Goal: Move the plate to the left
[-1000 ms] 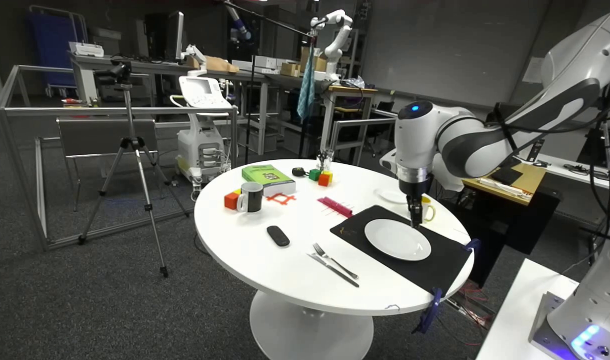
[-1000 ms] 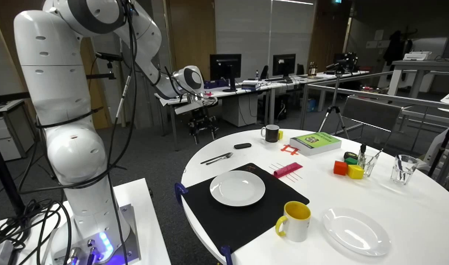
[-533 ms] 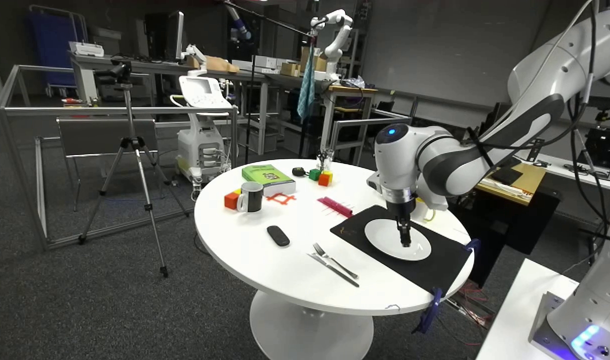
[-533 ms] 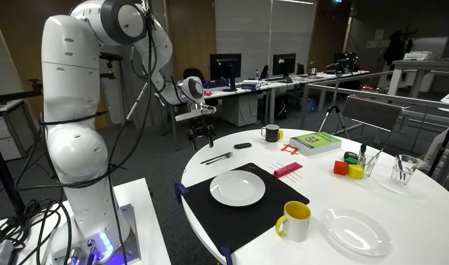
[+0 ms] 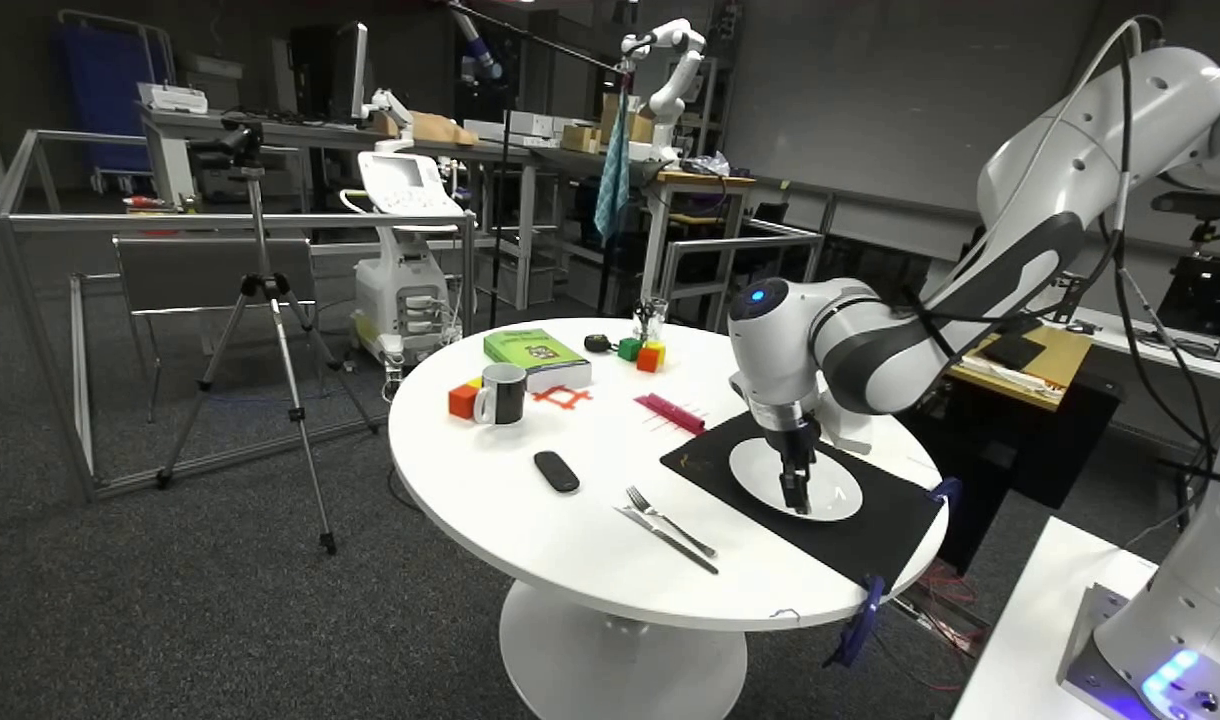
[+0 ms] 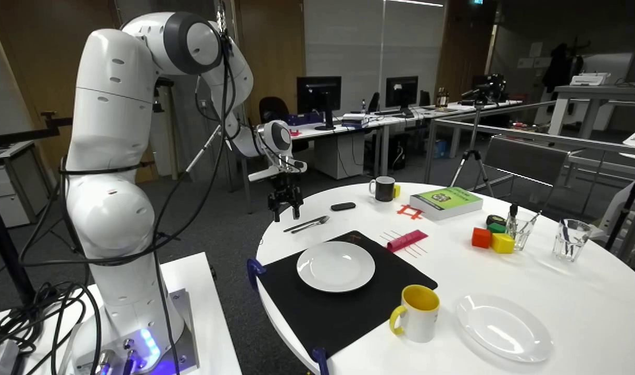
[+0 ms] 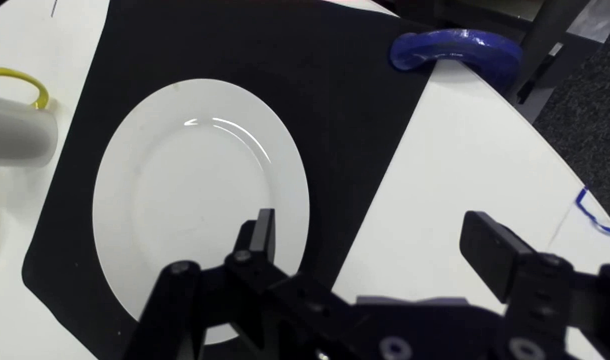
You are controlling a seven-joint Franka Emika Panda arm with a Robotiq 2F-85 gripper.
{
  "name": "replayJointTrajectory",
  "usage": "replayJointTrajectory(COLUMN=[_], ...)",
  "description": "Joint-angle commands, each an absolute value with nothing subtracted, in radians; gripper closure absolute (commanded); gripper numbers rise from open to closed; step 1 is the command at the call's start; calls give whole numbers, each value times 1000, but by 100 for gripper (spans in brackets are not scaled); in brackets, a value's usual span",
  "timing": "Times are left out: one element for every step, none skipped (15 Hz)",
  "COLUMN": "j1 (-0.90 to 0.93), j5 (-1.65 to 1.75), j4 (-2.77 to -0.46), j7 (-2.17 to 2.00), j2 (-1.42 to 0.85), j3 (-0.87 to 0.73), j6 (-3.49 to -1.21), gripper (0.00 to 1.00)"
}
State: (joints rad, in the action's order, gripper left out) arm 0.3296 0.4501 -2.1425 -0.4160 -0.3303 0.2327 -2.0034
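The plate is plain white and round. It lies flat on the black placemat in both exterior views [image 5: 755, 470] [image 6: 335, 265] and fills the left of the wrist view [image 7: 200, 190]. My gripper [image 7: 367, 220] is open, with nothing between its fingers. In the wrist view one finger overlaps the plate's right part, and the other is over the white tabletop beyond the placemat [image 7: 335, 115]. In an exterior view the gripper [image 5: 797, 500] covers part of the plate. In an exterior view the gripper [image 6: 287, 212] hangs above the table's far edge, apart from the plate.
A yellow-handled mug [image 6: 421, 320] and another white plate [image 6: 505, 328] stand beside the placemat. Blue clamps [image 6: 255, 272] [image 7: 457, 50] grip the table edge. A fork [image 5: 675, 525] and a knife [image 5: 670, 543], a black case [image 5: 556, 472], a pink piece [image 5: 675, 413] and a book [image 5: 535, 352] lie around.
The gripper has moved lower, and only a little sideways. The plate has not moved.
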Motion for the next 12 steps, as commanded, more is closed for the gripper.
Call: replayJointTrajectory(j1=[363, 365, 370, 374, 374, 374, 366, 366, 366, 365, 365, 365], j5=[443, 442, 444, 448, 447, 448, 445, 445, 446, 446, 446, 446], j4=[-2118, -2118, -2116, -2115, -2120, -2126, -2140, -2140, -2140, -2140, -2140, -2140], j7=[-508, -525, -542, -562, -582, -600, -560, -572, -576, -576, -577, -577], j2=[-350, -353, -361, -366, -362, -355, -358, -358, -358, -358, -358, -358], j3=[197, 194, 188, 183, 179, 174, 183, 180, 179, 177, 177, 176], j6=[-1938, -1933, -1927, -1922, -1930, -1937, -1966, -1966, -1966, -1966, -1966, -1966], gripper=[0, 0, 0, 0, 0, 0, 0, 0, 0, 0, 0, 0])
